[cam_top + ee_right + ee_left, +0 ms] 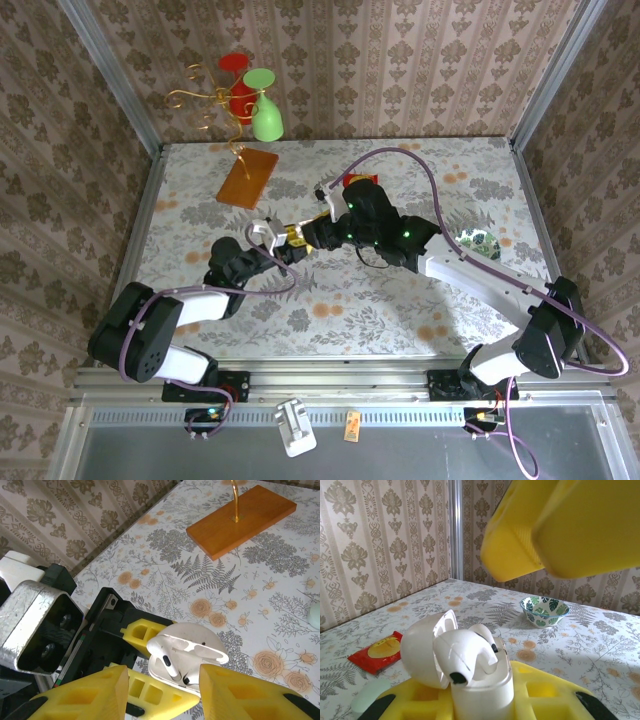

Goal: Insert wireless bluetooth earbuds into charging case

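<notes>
Here, earbuds [169, 661] inside open charging case [200, 650], clamped in left gripper [482, 705], right gripper [165, 692] released just above

An orange wooden board [247, 178] lies toward the back left of the flower-patterned bench [400, 300]. A curly gold wire stand [215, 100] rises from it, carrying a green cup [266, 110] tipped mouth-down and a red cup [240, 85] just behind that. Off to the board's right lies a flat red packet [376, 651], and farther right again, well apart from the board and nearer the front, sits a small bowl [544, 611] with green leaves painted on its white wall. Patterned wallpaper [420, 60] closes in the space behind the board and on both sides.
</notes>
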`<state>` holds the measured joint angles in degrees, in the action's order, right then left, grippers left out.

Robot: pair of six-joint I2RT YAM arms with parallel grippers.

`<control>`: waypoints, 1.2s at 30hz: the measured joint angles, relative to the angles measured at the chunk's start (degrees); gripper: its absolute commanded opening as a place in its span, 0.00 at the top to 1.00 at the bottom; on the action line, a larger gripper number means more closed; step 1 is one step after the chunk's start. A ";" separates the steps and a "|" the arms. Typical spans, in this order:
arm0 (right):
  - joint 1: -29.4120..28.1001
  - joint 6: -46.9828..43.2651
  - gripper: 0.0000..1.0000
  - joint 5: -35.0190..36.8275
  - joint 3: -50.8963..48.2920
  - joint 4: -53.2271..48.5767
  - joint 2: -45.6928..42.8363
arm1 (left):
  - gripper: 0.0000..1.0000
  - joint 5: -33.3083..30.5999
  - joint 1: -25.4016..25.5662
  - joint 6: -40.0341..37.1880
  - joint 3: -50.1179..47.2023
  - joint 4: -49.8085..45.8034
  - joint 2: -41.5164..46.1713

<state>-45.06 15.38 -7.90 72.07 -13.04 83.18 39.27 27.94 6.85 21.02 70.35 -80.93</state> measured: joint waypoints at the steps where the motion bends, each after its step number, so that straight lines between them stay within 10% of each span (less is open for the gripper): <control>1: 0.00 0.02 0.56 0.07 0.00 0.00 0.00 | 0.92 0.07 -0.15 -0.13 0.00 -0.02 0.00; 36: -0.96 1.75 0.57 1.16 6.97 -3.06 4.61 | 0.92 2.60 -0.66 -7.78 -0.79 -7.45 6.19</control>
<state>-46.02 17.12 -6.74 79.05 -16.10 87.79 41.87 27.29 -0.93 20.23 62.89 -74.74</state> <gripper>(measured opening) 0.435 0.219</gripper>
